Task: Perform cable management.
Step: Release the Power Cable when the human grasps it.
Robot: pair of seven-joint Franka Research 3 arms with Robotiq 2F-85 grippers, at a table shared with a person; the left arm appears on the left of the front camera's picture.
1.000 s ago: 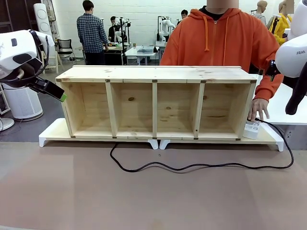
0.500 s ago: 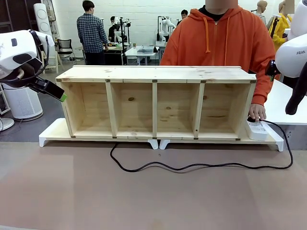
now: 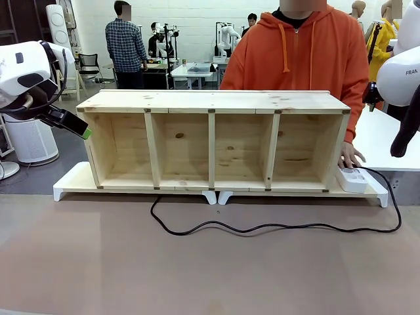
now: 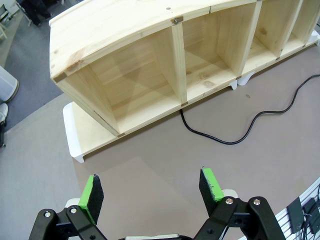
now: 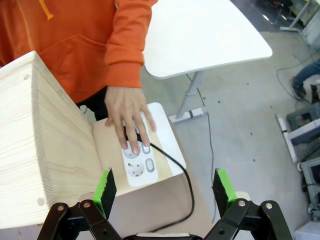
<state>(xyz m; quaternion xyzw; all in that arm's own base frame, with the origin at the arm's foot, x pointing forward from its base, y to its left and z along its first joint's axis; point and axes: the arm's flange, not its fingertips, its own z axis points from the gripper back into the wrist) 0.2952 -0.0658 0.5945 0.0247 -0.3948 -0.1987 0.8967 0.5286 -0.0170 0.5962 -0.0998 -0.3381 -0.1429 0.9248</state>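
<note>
The black cable [image 3: 262, 228] snakes across the brown table in front of the wooden shelf [image 3: 213, 141]. It starts under the shelf's front and loops round the right end up to a white power strip [image 3: 352, 179]. A person's hand [image 5: 127, 114] rests on that strip [image 5: 137, 164], where the cable [image 5: 186, 176] plugs in. My right gripper [image 5: 164, 189] hovers open above the strip, holding nothing. Over the table near the shelf's left end, my left gripper [image 4: 150, 189] is open and empty, with the cable [image 4: 227, 141] ahead of it. The left gripper [image 3: 83, 130] hangs beside the shelf's left wall.
The shelf stands on two white risers [image 3: 72, 184] at the table's far side. A person in an orange hoodie [image 3: 295, 56] stands behind it. A white side table [image 5: 200, 30] lies to the right. Bare brown tabletop [image 3: 197, 275] spreads in front.
The person has laid the power strip flat on the right riser and keeps a hand on it. Neither arm has moved.
</note>
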